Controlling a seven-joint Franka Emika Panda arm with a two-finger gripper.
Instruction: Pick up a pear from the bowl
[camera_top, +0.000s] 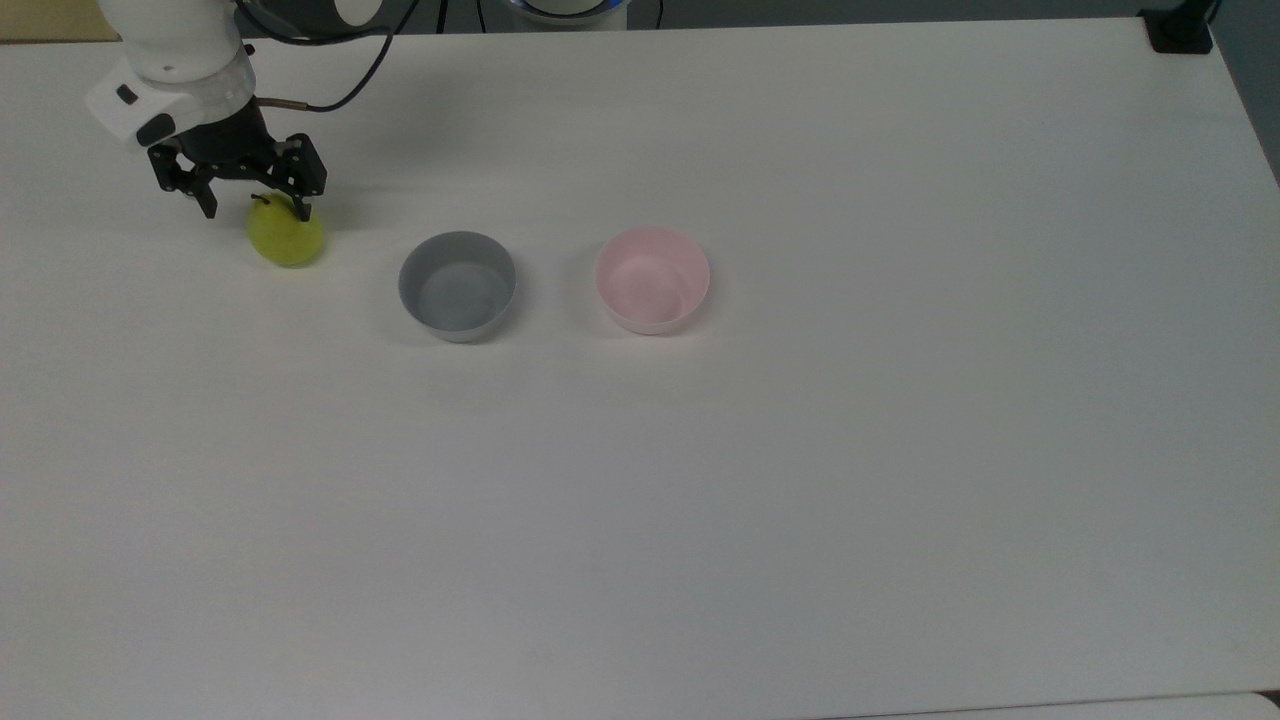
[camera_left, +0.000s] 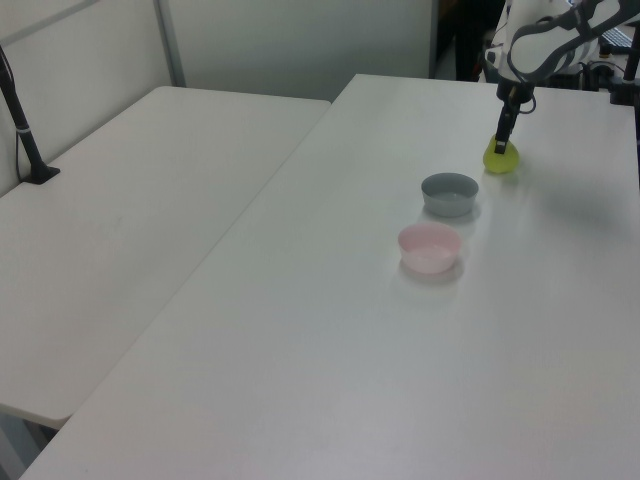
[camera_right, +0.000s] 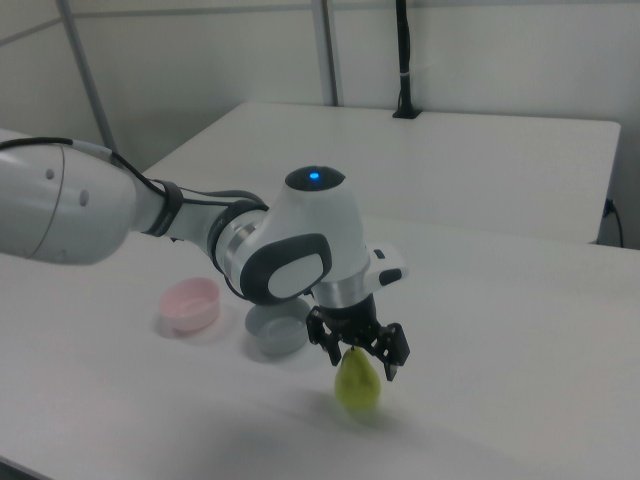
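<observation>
The yellow-green pear (camera_top: 287, 238) (camera_left: 501, 159) (camera_right: 358, 386) rests on the white table at the top view's far left, apart from both bowls. My gripper (camera_top: 255, 210) (camera_left: 503, 141) (camera_right: 360, 368) hangs just above it, open, its fingers spread on either side of the pear's stem end and holding nothing. The pale pink bowl (camera_top: 700, 278) (camera_left: 430, 250) (camera_right: 190, 304) stands empty near the table's middle, well to the top view's right of the pear.
A grey bowl (camera_top: 458, 287) (camera_left: 450, 194) (camera_right: 275, 331), also empty, stands between the pear and the pink bowl. A second white table (camera_left: 150, 190) adjoins at the left view's left. A black post base (camera_top: 1180, 30) sits at the top view's upper right corner.
</observation>
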